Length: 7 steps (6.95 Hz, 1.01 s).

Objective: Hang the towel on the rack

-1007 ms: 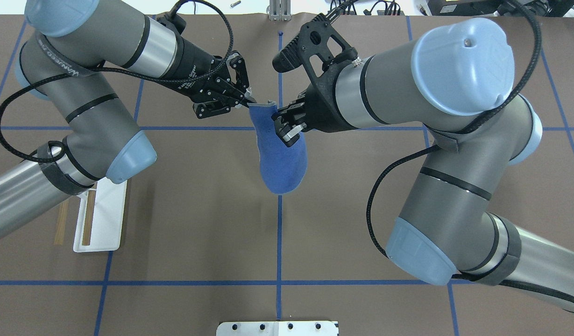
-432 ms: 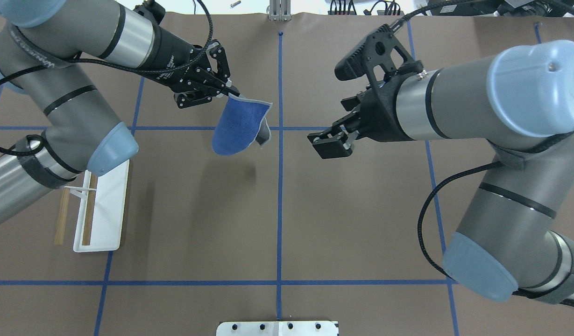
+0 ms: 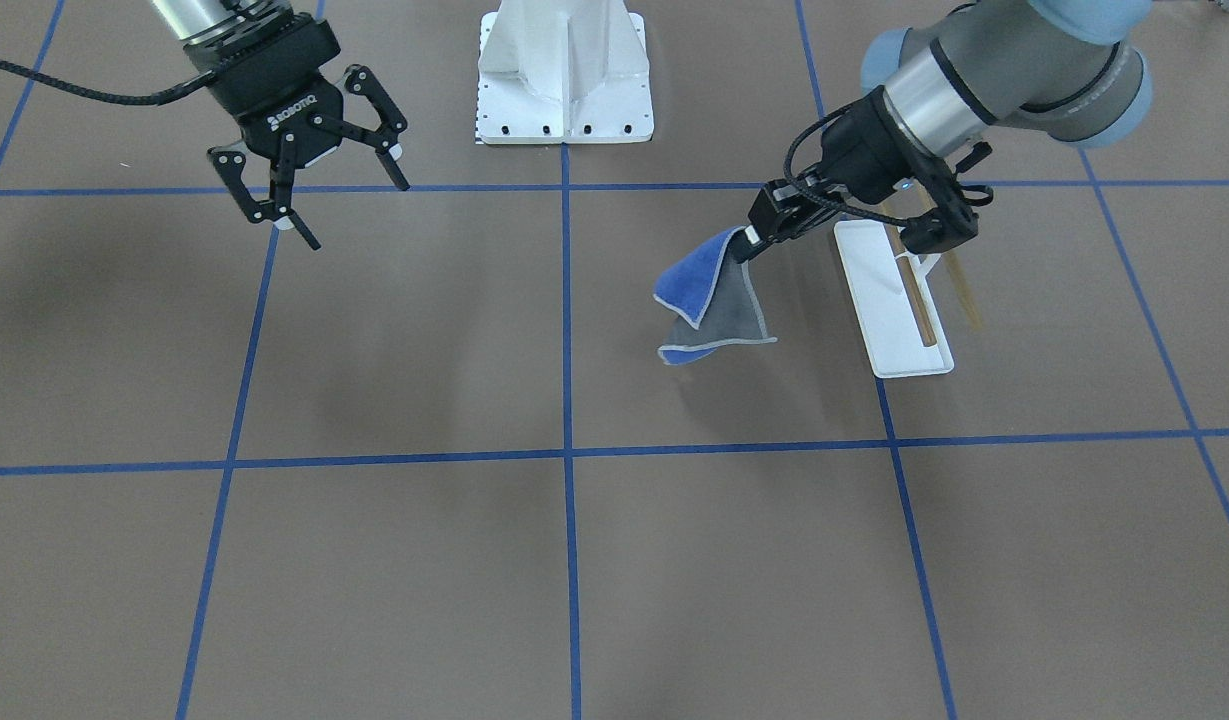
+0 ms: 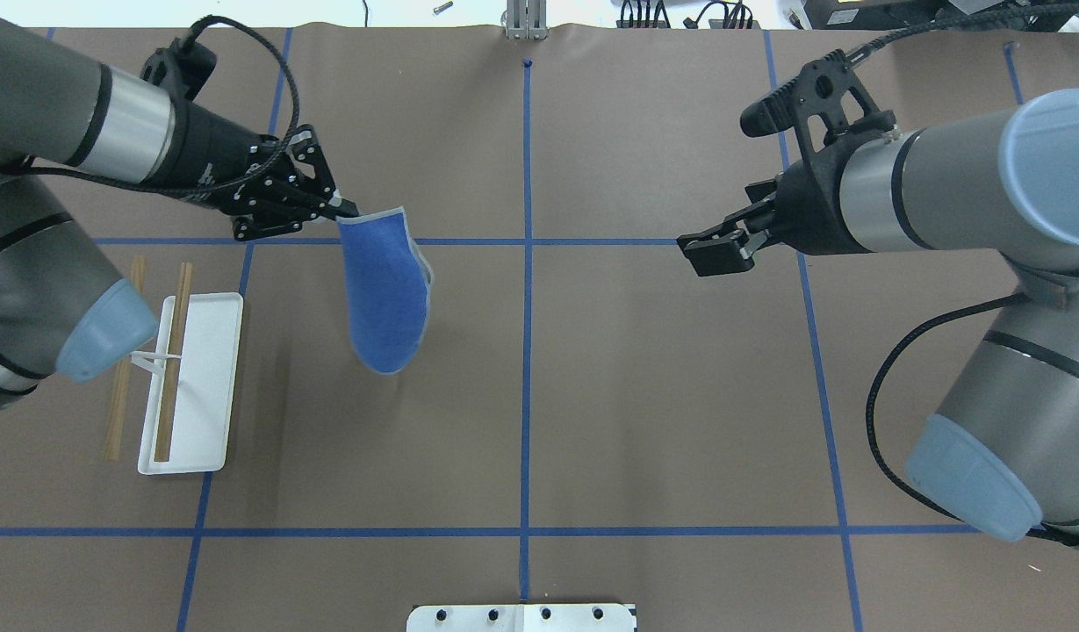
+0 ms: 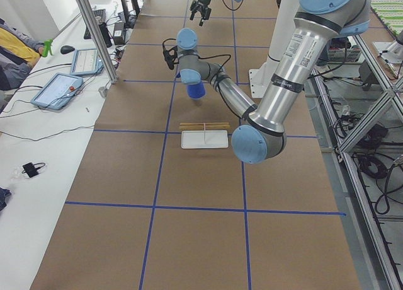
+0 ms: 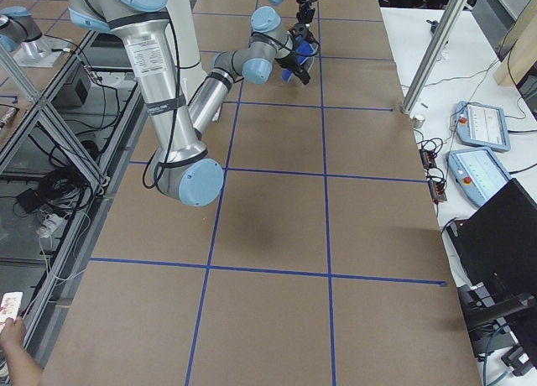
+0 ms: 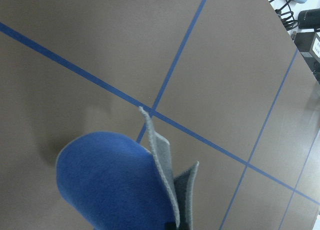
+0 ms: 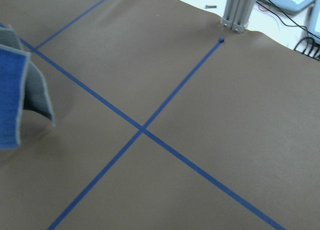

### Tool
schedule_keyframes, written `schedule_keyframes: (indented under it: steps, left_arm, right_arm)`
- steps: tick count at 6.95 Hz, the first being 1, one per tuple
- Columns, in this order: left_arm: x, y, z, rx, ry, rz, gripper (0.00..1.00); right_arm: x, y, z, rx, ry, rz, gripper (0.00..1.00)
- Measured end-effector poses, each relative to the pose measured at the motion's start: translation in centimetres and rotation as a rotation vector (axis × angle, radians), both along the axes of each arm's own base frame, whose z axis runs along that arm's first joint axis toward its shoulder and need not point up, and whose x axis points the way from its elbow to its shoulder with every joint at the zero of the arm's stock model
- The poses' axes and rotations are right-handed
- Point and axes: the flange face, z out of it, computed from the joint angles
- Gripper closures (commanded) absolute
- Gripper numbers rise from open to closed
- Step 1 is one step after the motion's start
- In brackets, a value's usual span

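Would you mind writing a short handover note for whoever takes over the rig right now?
Left gripper: shut on the top edge of the towel, which hangs clear of the table, beside the rack.
Right gripper: open, empty, out on its own side.
Rack: standing on the table on the robot's left, both bars bare.
Done: towel lifted, held by one gripper.
Left: carry it over a bar, drape it, release.

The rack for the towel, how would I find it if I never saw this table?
Look at the brown table with blue tape lines, on the robot's left side. Near the hanging blue towel stands the rack: a flat white tray with a thin white post. Only it carries two light-brown wooden bars.
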Motion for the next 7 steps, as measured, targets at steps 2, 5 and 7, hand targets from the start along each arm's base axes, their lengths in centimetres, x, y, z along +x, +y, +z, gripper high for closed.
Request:
schedule_keyframes:
  steps: [2, 5, 7]
  left_arm:
    - [-4.3, 3.2, 7.7, -0.041, -0.007, -0.022, 1.00]
    - [-12.3, 2.7, 14.7, -0.171, -0.049, -0.105, 1.00]
    - [-15.7, 2.4, 19.1, -0.254, -0.088, -0.168, 1.00]
  right_arm:
    - [0.9, -0.6, 2.3, -0.059, 0.023, 0.033, 0.00]
    - [2.1, -1.5, 4.2, -0.219, 0.057, 0.084, 0.00]
    - [3.0, -2.2, 5.1, -0.272, 0.082, 0.109, 0.00]
